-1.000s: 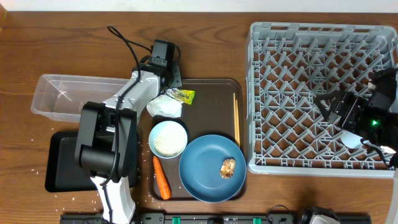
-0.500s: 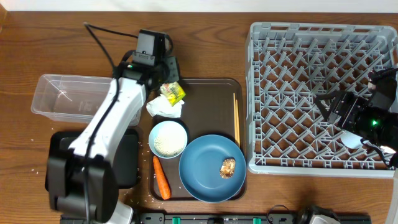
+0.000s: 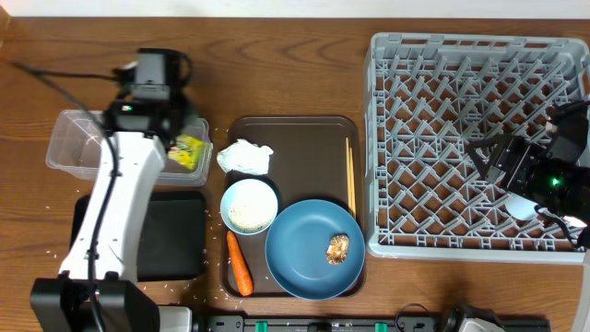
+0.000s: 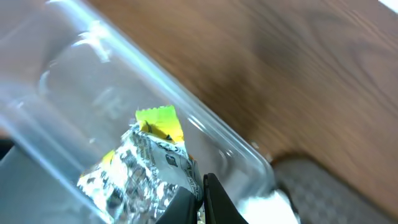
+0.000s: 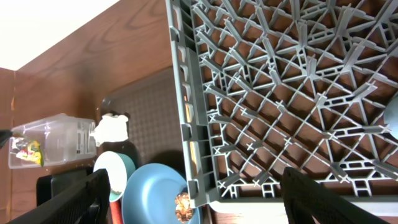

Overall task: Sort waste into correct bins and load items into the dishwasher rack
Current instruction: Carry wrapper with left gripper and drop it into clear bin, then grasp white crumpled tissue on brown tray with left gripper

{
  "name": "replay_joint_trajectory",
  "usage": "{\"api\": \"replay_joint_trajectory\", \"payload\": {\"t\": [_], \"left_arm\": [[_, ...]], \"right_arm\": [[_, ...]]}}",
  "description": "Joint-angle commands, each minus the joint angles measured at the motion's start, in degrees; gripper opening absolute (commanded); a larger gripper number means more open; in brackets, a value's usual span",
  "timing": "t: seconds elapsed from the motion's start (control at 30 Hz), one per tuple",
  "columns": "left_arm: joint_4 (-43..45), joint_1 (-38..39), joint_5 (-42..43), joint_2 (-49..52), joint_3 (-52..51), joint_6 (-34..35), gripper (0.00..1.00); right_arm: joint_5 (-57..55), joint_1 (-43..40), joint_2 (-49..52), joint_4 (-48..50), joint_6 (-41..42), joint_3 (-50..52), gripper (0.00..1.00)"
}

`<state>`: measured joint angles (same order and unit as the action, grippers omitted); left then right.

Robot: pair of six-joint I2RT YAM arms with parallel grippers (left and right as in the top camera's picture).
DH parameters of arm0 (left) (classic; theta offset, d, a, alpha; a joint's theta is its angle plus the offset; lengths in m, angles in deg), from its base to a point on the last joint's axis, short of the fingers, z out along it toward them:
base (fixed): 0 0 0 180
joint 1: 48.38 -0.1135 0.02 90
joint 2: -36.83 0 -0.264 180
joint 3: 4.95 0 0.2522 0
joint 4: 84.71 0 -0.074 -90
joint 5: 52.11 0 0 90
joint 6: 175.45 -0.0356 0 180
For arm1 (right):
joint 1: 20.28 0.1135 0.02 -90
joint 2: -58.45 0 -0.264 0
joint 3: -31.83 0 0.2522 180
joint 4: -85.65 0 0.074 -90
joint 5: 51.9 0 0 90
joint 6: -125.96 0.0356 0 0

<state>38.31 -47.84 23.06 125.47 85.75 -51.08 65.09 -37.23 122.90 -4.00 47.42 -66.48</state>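
Over right end of clear rectangular plastic tub (image 3: 69, 138): left gripper (image 4: 200, 186) pinches crinkly yellow-green foil wrapper (image 4: 146, 168) by edge; probably light, floppy, slippery. Right gripper (image 3: 491, 159) spread wide.

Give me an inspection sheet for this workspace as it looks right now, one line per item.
Surface: wooden table carrying a brown serving tray.
Job's things: wrapper held over the clear tub; napkin, bowl of rice, carrot, chopsticks and plate with a food lump on the serving tray; black tray beside it; rack on the right.
Clutter: rice grains scattered on the table by the bowl.
End effectors: left end effector shut on the wrapper; right end effector open above the rack.
Cables: black cable trailing from left arm.
Surroundings: pale wall along the far edge; nothing else seen.
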Motion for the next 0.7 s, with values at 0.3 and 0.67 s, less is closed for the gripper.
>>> {"api": "replay_joint_trajectory", "payload": {"t": [0.3,0.67], "left_arm": [[1.49,-4.0,2.36,2.84,-0.22,4.04,0.58],[-0.61,5.73,24.26,-0.13,-0.24,-22.88,0.62]], "right_arm": [[-0.2,0.52,0.07,-0.39,-0.83,0.42,0.83],[-0.24,0.52,0.07,-0.04,-0.85,0.42,0.85]]}}
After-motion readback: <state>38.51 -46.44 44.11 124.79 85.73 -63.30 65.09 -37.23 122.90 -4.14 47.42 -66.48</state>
